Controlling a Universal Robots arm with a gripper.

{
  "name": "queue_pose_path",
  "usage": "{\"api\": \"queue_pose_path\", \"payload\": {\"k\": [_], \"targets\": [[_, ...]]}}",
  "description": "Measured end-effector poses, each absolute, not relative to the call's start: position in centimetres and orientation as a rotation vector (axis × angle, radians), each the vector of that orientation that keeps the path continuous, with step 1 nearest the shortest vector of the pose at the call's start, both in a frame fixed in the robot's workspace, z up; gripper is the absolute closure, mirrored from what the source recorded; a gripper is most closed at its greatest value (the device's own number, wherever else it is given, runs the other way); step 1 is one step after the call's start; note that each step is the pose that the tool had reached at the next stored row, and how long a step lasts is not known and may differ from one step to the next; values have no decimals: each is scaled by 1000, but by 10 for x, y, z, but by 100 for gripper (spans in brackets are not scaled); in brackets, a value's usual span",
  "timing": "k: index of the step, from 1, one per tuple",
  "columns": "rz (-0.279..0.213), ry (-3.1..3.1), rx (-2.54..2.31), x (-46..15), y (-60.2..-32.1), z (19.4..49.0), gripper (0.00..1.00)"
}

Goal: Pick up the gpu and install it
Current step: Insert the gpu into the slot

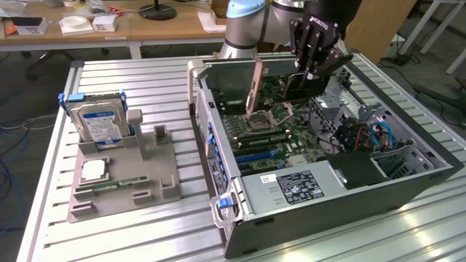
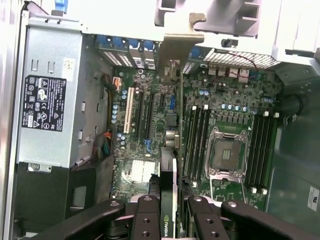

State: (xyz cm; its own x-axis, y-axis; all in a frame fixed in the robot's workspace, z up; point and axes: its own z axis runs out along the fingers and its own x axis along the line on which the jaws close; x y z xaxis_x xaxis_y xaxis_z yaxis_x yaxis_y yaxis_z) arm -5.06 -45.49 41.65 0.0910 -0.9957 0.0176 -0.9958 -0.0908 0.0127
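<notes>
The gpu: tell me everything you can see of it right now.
The gpu, a thin dark circuit card, is clamped on edge in the black gripper, above the green motherboard inside the open grey computer case. A green logo marks its edge near the gripper. A tan metal bracket caps its far end. Whether it touches a slot is unclear.

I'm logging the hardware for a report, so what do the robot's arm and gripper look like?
The arm is silver-grey tubing with a light blue joint cap. The gripper is black, with white lettering and jointed fingers studded with round pins.
</notes>
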Motion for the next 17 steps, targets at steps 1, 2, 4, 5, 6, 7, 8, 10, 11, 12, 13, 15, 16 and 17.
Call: {"api": "queue_pose_path", "payload": {"k": [1, 2, 4, 5, 6, 7, 8, 10, 11, 12, 13, 15, 16, 17], "targets": [[7, -2114, 2295, -51, -455, 416, 74], [7, -2124, 2286, -51, -455, 416, 74], [6, -2145, 2266, -50, -455, 416, 74], [6, -2153, 2258, -50, -455, 416, 74], [6, -2161, 2251, -50, -455, 416, 74], [6, -2168, 2244, -50, -455, 416, 74], [6, -2174, 2239, -50, -455, 415, 74], [6, -2179, 2233, -50, -454, 415, 74], [6, -2181, 2231, -50, -454, 415, 74], [5, -2183, 2230, -50, -453, 415, 74], [6, -2184, 2229, -50, -453, 414, 74], [6, -2185, 2227, -50, -453, 414, 74], [6, -2186, 2227, -50, -452, 414, 74], [5, -2187, 2226, -50, -452, 414, 74]]}}
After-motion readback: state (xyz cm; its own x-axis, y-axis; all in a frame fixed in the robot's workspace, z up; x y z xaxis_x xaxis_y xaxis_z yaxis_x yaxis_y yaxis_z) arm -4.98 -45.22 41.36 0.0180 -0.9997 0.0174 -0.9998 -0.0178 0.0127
